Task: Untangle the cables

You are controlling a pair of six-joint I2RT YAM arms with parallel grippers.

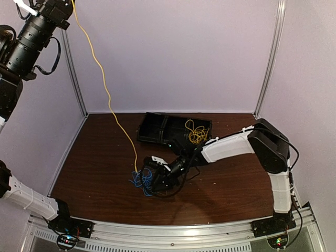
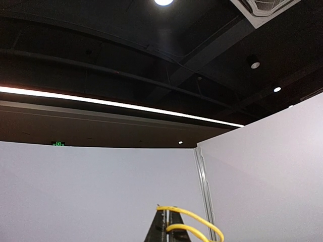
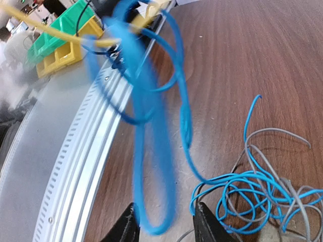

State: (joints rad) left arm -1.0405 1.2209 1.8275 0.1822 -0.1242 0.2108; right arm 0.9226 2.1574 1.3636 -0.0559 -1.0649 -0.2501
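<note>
Rising from the near tangle [image 1: 143, 180], one yellow cable [image 1: 107, 94] is clenched by the left claw [image 2: 167, 224]. One blue loop [image 3: 151, 161] is straddled by the released right claw [image 3: 166, 227]; a second yellow coil [image 1: 196, 132] is seen in the far tray [image 1: 155, 128].

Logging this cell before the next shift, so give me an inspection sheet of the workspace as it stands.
Surface: dark wood-grain table, a few pale specks.
Job's things: blue cable tangled with grey wires on the table; yellow cable stretched from the tangle up to the left pincer; yellow coil in the black tray.
Clutter: nothing seen.
Grippers: left pincer high up, shut on the yellow cable; right pincer low at the tangle, jaws apart, a blue loop between them.
Cables: black arm cable looping off the left arm.
Surroundings: white walls; green and yellow bins beyond the rail.
</note>
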